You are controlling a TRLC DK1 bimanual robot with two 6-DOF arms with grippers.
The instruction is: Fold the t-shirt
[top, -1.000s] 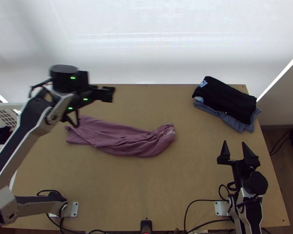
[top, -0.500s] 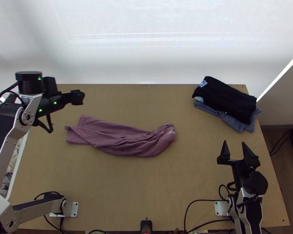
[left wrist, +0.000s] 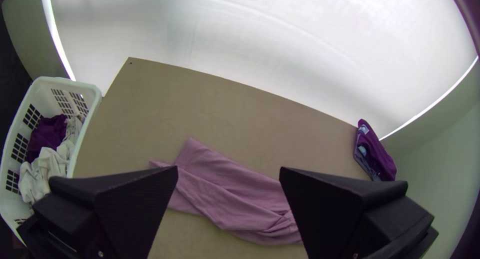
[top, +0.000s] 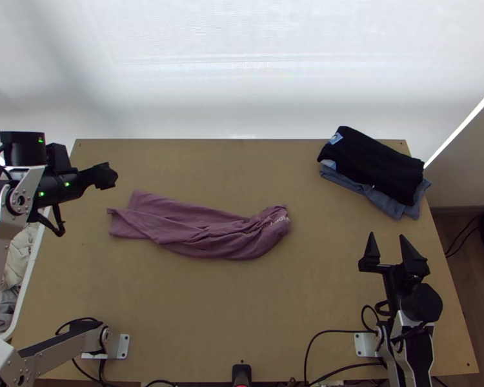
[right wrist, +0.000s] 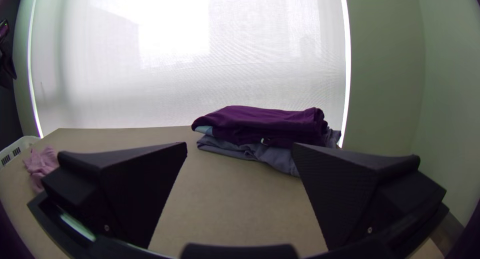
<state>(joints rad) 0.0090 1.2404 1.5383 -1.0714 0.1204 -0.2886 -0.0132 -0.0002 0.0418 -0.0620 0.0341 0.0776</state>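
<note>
The mauve t-shirt lies bunched in a long strip at the middle left of the table, with some white print at its right end. My left gripper hangs above the table's left side, up and to the left of the shirt. In the left wrist view this gripper stands open, with the shirt seen between and beyond its fingers. Low at the table's right, my right gripper is open and apart from the shirt. The right wrist view has the gripper with nothing between its fingers.
A folded black garment lies on folded blue ones at the table's back right. A white basket with clothes stands against the table's left edge. Bare table lies in front of the shirt.
My left arm has swung left, away from above the shirt's left end, and its gripper now sits slightly nearer the front. The shirt and my right arm have kept still.
</note>
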